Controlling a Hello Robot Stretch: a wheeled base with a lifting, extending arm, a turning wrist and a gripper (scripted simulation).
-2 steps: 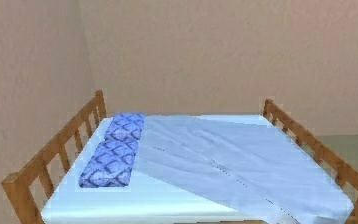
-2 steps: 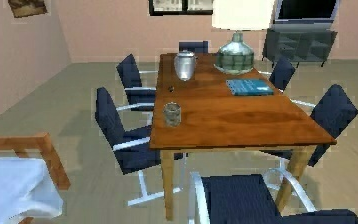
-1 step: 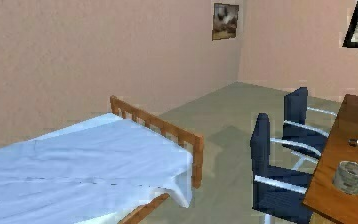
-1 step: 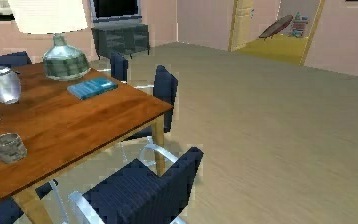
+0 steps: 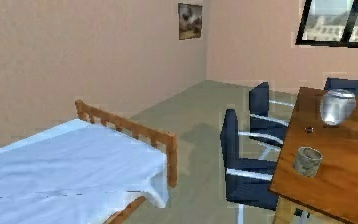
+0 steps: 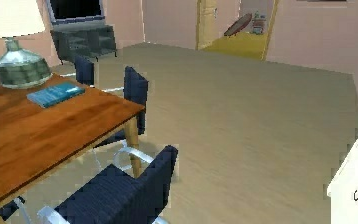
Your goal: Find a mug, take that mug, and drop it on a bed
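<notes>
A bed (image 5: pixel 77 165) with a white sheet and a wooden frame fills the forward view's lower left. On the wooden table (image 5: pixel 332 175) at the forward view's right stands a small grey-green cup-shaped thing (image 5: pixel 308 160), near the table's near left edge. Farther back on the same table sits a shiny rounded vase. In the arm side view the table (image 6: pixel 37 135) lies at the left, bearing a lamp (image 6: pixel 22 60) with a pale shade and a blue book (image 6: pixel 55 95).
Dark blue chairs (image 5: pixel 245 165) (image 5: pixel 262 108) line the table's side toward the bed, and more chairs (image 6: pixel 132 95) (image 6: pixel 122 195) stand in the arm side view. Open floor (image 6: pixel 247 120) leads to a doorway (image 6: pixel 232 25). A dark cabinet (image 6: pixel 85 42), a wall picture (image 5: pixel 190 20) and a window (image 5: pixel 335 22) are at the back.
</notes>
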